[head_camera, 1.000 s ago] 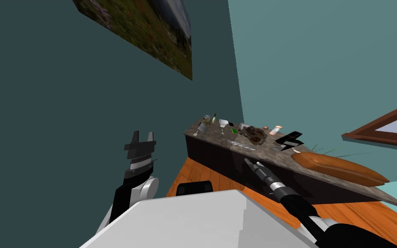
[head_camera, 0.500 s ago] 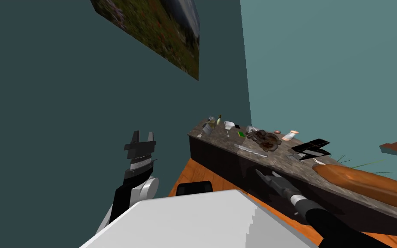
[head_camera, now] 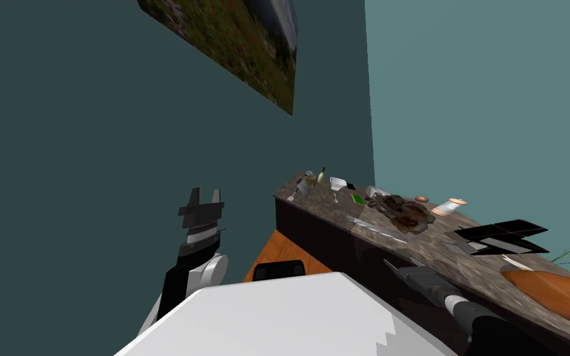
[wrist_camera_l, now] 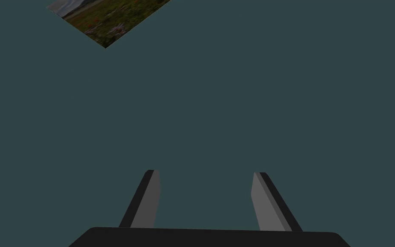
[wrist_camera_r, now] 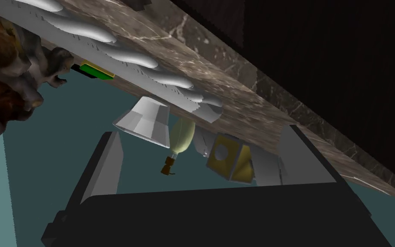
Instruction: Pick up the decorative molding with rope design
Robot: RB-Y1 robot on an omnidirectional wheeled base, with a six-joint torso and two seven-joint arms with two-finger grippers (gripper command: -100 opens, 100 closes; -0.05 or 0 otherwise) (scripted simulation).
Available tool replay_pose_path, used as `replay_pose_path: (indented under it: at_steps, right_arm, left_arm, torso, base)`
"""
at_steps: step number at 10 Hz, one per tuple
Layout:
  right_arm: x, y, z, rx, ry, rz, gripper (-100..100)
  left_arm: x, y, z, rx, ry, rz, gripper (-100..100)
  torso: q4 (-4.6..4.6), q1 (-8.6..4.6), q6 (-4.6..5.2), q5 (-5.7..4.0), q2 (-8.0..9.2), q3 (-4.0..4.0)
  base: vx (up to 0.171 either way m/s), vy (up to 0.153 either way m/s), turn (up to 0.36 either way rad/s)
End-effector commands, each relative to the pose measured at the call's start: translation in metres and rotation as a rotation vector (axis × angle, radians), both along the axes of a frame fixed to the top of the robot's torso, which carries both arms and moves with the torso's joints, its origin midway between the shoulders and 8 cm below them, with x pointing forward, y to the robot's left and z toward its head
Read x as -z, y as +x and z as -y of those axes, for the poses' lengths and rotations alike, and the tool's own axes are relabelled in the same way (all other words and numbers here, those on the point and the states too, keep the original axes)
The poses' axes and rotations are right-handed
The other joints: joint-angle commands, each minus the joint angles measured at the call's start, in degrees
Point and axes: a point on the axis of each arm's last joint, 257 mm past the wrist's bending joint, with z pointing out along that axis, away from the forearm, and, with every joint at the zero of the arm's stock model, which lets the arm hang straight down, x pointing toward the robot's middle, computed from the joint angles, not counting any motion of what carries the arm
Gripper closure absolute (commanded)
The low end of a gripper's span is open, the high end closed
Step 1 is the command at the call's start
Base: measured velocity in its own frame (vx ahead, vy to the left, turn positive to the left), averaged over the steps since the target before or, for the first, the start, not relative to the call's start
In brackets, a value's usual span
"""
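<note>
right claw (wrist_camera_r: 201, 165), wide, hangs at the bench's (wrist_camera_r: 252, 103) front edge near the grey rope-twist molding (wrist_camera_r: 119, 49); left claw (wrist_camera_l: 205, 199) wide, raised. white cup (wrist_camera_r: 145, 122) and pale bottle (wrist_camera_r: 181, 135) beyond: contents hidden.

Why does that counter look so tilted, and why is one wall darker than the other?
Head view: the wide, rolled lens slants everything, so the counter only looks tilted; the wall with the painting is drawn darker than the adjoining wall. Right wrist view: the camera is turned over, so the counter and the pale molding hang upside down beyond the right gripper, fingers open.
</note>
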Motion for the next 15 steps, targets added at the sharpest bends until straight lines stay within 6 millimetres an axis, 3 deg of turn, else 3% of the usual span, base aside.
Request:
replay_pose_path:
  at_steps: [1, 2, 9, 13, 14, 15]
  right_arm:
    - [0.007, -0.019, 0.019, -0.042, -0.090, -0.100, -100]
    - [0.007, -0.019, 0.019, -0.042, -0.090, -0.100, -100]
    - [0.017, -0.084, 0.070, -0.233, -0.347, -0.449, -100]
    - [0.028, -0.116, 0.077, -0.358, -0.410, -0.611, -100]
    - [0.026, -0.109, 0.078, -0.338, -0.405, -0.586, -100]
    - [0.026, -0.109, 0.078, -0.342, -0.407, -0.590, 0]
  left_arm:
    - [0.000, 0.000, 0.000, 0.000, 0.000, 0.000, 0]
    - [0.000, 0.000, 0.000, 0.000, 0.000, 0.000, 0]
    - [0.000, 0.000, 0.000, 0.000, 0.000, 0.000, 0]
    - [0.000, 0.000, 0.000, 0.000, 0.000, 0.000, 0]
    - [0.000, 0.000, 0.000, 0.000, 0.000, 0.000, 0]
    - [0.000, 0.000, 0.000, 0.000, 0.000, 0.000, 0]
  torso:
    - [0.00, 0.00, 0.00, 0.00, 0.00, 0.00]
    - [-0.01, -0.09, 0.00, -0.03, -0.02, -0.01]
    - [0.01, -0.15, 0.01, -0.06, 0.05, 0.02]
    - [0.02, 0.02, 0.03, -0.01, 0.08, 0.04]
    - [0.02, 0.06, 0.03, -0.01, 0.11, 0.05]
    - [0.06, 0.17, 0.08, 0.01, 0.25, 0.14]
  base:
    - [0.125, -0.065, 0.232]
    - [0.071, -0.050, 0.079]
    - [0.087, -0.072, 0.175]
    - [0.079, -0.055, 0.137]
    - [0.027, -0.022, 0.031]
    - [0.007, -0.005, -0.003]
